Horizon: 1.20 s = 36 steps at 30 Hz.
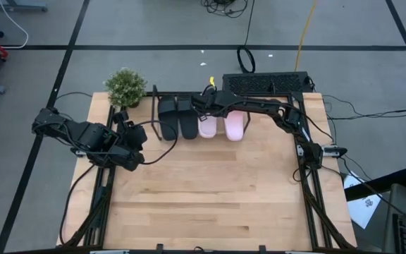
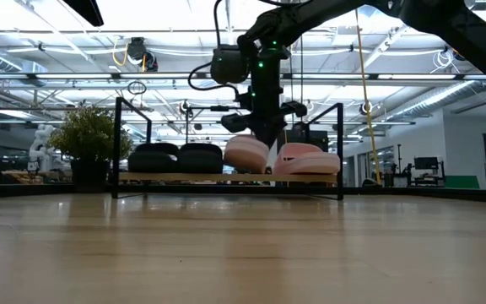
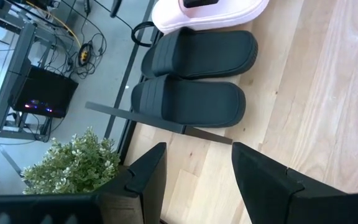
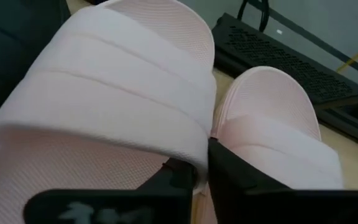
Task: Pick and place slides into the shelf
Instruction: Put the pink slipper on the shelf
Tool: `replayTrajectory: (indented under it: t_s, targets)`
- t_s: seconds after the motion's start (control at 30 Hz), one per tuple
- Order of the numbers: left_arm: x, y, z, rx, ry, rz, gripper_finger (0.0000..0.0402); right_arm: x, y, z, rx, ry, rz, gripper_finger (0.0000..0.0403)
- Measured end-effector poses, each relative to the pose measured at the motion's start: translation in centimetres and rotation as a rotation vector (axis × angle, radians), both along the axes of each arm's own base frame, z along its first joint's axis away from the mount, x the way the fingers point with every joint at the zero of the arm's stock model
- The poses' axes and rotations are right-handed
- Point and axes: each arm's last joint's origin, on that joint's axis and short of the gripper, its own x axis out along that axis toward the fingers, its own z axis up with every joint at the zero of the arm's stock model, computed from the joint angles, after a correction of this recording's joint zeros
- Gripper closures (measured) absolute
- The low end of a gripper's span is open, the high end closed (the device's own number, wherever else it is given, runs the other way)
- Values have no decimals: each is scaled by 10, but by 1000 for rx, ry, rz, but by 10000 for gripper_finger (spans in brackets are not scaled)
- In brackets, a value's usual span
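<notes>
**Last pink slide tilted on the shelf, right gripper pinching its strap**

Pink strap fills the right wrist view, with the right gripper [image 4: 201, 171] pinching the strap edge of the held pink slide [image 4: 104, 93] between its dark fingers. Its partner, the second pink slide [image 4: 278, 118], lies just beside it.

In the low view, centre frame, the held slide [image 2: 247, 154] sits tilted, one end raised above the shelf [image 2: 226, 178], while the other pink one [image 2: 308, 160] lies flat to its right. Two black slides [image 2: 175, 157] rest on the board's left part. From above, all four line up at the table's upper middle, the right gripper [image 1: 208, 101] over them.

The left gripper [image 1: 134, 134] waits at the table's left edge, jaws spread.

Risks, as I judge them: letting go while the slide is tilted could let it tip onto its neighbour or slip off the board's front; pulling away before the jaws spread fully could drag it back out.
</notes>
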Motion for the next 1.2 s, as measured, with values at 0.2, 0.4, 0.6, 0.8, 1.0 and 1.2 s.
replayTrajectory:
  t_s: [0.2,0.4,0.6,0.8,1.0,1.2]
  targets:
    - [0,0,0,-1,1,0,220,0,-2,0,18,-6,13,336]
    - [0,0,0,-1,1,-1,220,-1,-2,-1,28,3,17,320]
    - [0,0,0,-2,1,-1,220,-7,0,-9,50,59,10,319]
    - [0,0,0,-2,1,-1,220,-9,2,-15,52,70,-1,319]
    - [0,0,0,-2,1,-1,220,-9,1,-16,53,73,-1,323]
    - [0,0,0,-1,1,-1,220,-9,1,-16,53,82,13,339]
